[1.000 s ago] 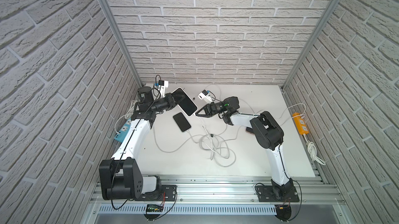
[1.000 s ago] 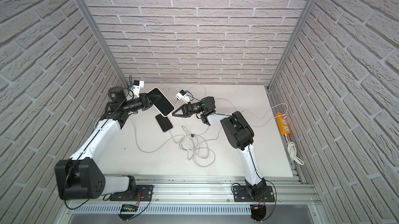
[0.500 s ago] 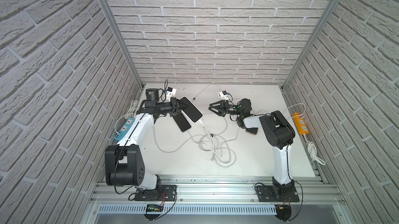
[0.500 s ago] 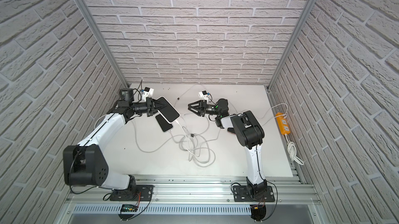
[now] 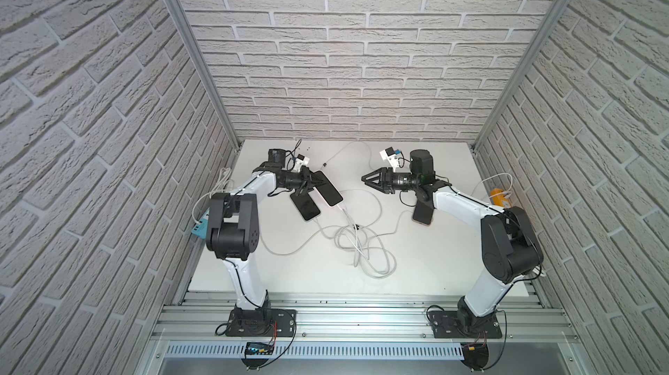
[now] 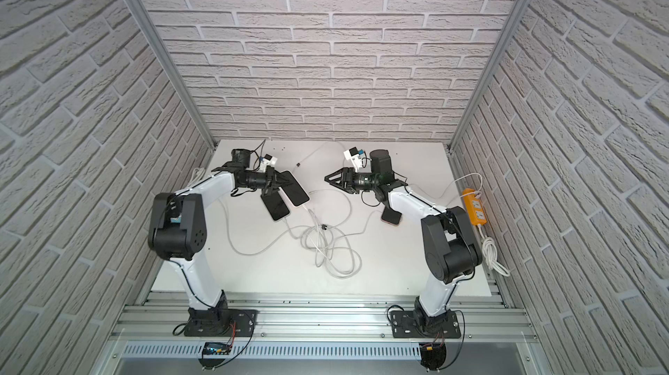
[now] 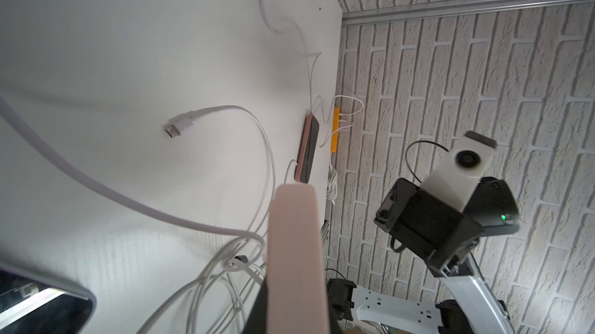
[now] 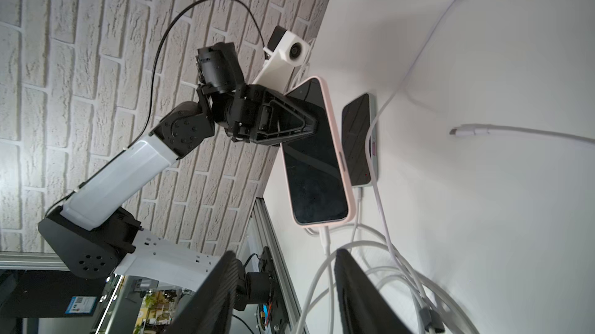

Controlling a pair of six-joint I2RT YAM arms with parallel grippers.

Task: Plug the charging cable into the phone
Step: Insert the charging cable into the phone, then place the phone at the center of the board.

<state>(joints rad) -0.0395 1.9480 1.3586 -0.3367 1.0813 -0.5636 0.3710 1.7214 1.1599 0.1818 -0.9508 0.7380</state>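
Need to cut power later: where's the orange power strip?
In a top view, the orange power strip lies at the table's right edge by the side wall, past the right arm and the phone lying near it.

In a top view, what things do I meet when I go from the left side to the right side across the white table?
First the blue power strip → pink-cased phone held in the left gripper → open right gripper → black-screened phone lying under the right arm → orange power strip.
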